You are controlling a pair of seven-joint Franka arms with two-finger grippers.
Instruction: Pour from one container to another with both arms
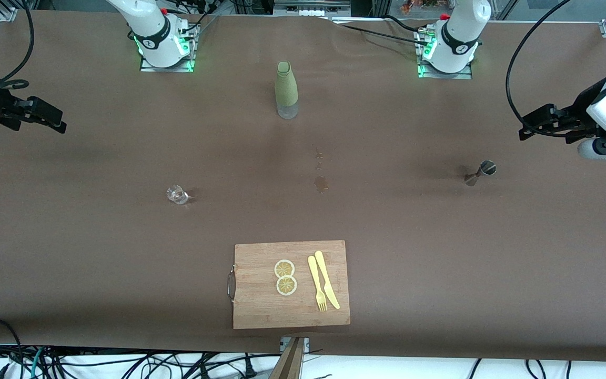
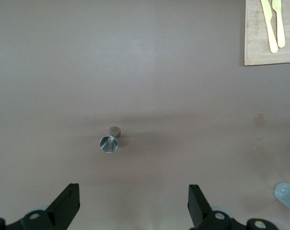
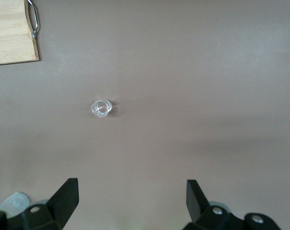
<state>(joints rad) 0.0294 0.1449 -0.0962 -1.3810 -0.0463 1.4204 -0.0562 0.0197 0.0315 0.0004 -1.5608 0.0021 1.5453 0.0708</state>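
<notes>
the right gripper [image 1: 53, 120] hangs in the air over the bare brown bench [image 1: 98, 252] at the right arm's end, its jaws spread wide and holding nothing; in the right wrist view the same gripper [image 3: 130, 201] shows both black fingers [image 3: 63, 199] far apart with only bench between them. out ahead of those open jaws, well apart from them, a small clear glass [image 1: 175, 194] stands upright on the bench, seen from above in the right wrist view [image 3: 101, 108].

toward the middle of the bench, between the two arm bases, a tall bottle [image 1: 286, 89] with a green sleeve and clear bottom stands upright. nearer the front camera than the bottle lie a few wet spots [image 1: 321, 183]. nearer still is a wooden cutting board [image 1: 261, 310] with a metal handle, carrying two lemon slices [image 1: 285, 277] touching each other, and a yellow fork [image 1: 316, 283] just beside a yellow knife [image 1: 327, 279].

a small metal jigger [image 1: 481, 172] stands on the bench ahead of the left gripper [image 1: 532, 129], well apart from it; the left wrist view looks down into its open cup [image 2: 109, 142]. the left gripper [image 2: 133, 206] hovers over the left arm's end of the bench, jaws wide open and empty, fingers [image 2: 197, 203] clear of the jigger. both arms wait.
</notes>
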